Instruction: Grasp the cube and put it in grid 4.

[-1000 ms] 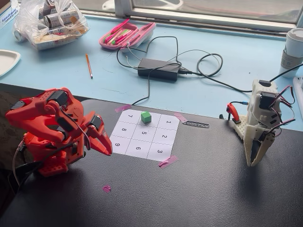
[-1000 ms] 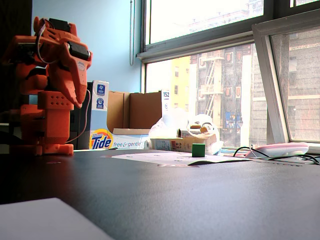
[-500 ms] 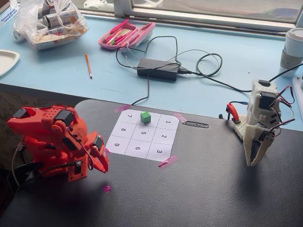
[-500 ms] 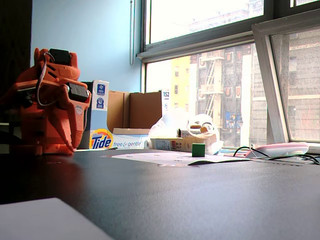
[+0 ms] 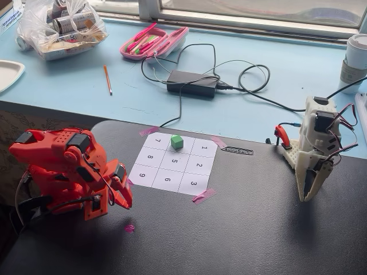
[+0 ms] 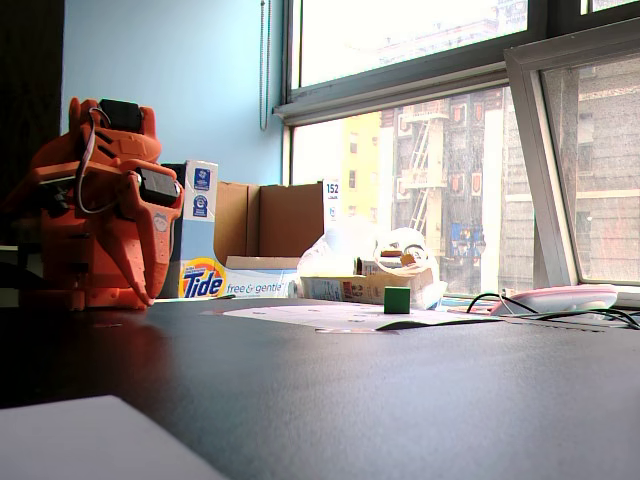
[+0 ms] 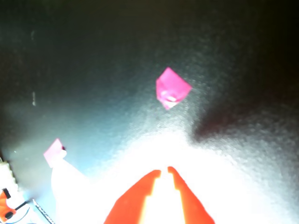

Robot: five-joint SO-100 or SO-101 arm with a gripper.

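Observation:
The green cube (image 5: 177, 142) sits on the top middle cell of the white numbered sheet (image 5: 150, 173), between the cells marked 7 and 1. It covers that cell's digit, so grid 4 is where the cube stands. It also shows in another fixed view (image 6: 397, 299), on the paper. My orange gripper (image 5: 123, 201) points down at the black table, left of the sheet and well apart from the cube. In the wrist view the gripper (image 7: 164, 171) has its fingertips nearly touching and holds nothing. The cube is out of the wrist view.
A pink tape scrap (image 5: 129, 228) lies on the table just under the gripper (image 7: 172, 88). A white arm (image 5: 314, 154) stands at the right. A power brick (image 5: 192, 83) with cables, a pink case (image 5: 153, 42) and a bag (image 5: 60, 26) lie on the blue surface behind.

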